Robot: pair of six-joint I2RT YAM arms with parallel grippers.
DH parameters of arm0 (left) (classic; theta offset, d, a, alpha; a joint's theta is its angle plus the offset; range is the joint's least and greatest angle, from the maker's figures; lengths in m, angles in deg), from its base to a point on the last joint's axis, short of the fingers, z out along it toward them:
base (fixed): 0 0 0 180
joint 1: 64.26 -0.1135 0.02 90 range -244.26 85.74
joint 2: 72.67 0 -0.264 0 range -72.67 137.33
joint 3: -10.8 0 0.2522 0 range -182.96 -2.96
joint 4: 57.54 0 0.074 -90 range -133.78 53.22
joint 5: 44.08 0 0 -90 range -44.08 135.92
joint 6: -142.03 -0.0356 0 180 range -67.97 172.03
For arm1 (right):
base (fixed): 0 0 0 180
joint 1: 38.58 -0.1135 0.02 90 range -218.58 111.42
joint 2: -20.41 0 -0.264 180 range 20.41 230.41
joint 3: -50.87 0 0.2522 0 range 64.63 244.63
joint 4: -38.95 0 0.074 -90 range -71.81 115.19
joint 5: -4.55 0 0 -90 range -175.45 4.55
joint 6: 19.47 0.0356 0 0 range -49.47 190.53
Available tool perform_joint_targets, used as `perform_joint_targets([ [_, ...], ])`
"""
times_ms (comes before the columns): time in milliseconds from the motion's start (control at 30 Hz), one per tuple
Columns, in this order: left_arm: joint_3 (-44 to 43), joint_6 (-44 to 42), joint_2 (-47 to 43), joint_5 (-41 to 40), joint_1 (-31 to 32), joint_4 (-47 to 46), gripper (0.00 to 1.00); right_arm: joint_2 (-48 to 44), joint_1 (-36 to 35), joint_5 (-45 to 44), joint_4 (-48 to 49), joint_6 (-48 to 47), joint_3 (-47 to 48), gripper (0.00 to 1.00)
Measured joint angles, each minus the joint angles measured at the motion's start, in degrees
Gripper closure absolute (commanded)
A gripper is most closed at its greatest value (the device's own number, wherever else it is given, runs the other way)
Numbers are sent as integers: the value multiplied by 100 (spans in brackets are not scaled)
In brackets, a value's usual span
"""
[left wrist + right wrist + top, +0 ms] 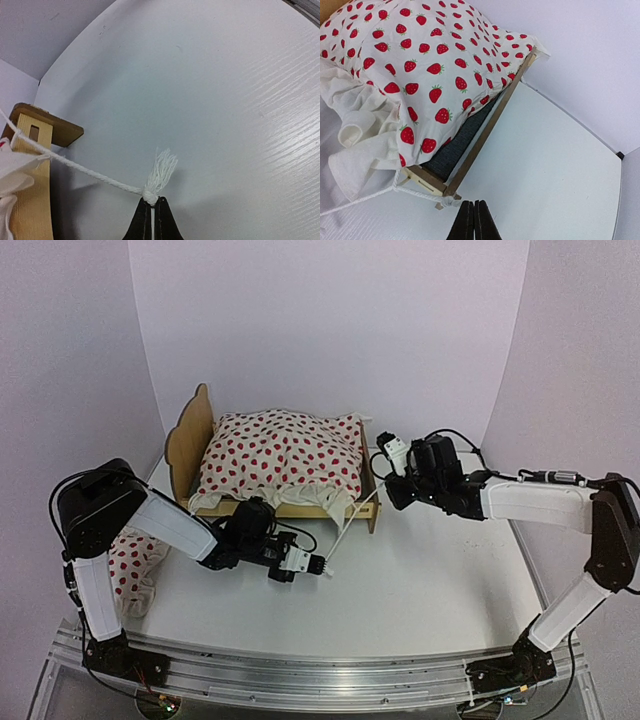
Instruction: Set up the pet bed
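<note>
You see a strawberry-print ruffled cloth [280,455] heaped toward the back of the table [430,580]. A matching pillow [132,558] lies far left. A taut white cord [90,171] ends in a tassel [162,167].

The right half of the desk [440,580] is bare, so a hand can pass there. The bed [188,445] stands at the back left with a puffy cloth [280,455] piled on top. A white cord [350,525] runs tight from the right end effector, past the bed's foot corner, to the left end effector [325,568], which pinches it, and it bars the way across. The right end effector [474,204], pinched shut, sits by that corner. A pillow [135,560] lies by the left arm [170,525].
</note>
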Motion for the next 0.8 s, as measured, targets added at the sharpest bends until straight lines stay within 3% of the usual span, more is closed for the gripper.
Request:
perform_joint_targets([
  [233, -93, -729, 97, 69, 190, 283, 100, 193, 38, 224, -614, -219, 686, 100],
  [433, -577, -655, 684, 18, 209, 476, 100, 270, 151, 264, -814, -128, 747, 100],
  [667, -642, -651, 772, 4, 326, 465, 100, 155, 244, 257, -864, 204, 493, 100],
  [700, -644, -643, 783, -1, 350, 457, 95, 116, 255, 265, -923, 269, 452, 100],
  [800, -656, -590, 814, -21, 407, 409, 69, -28, 267, 379, -1153, 521, 364, 100],
])
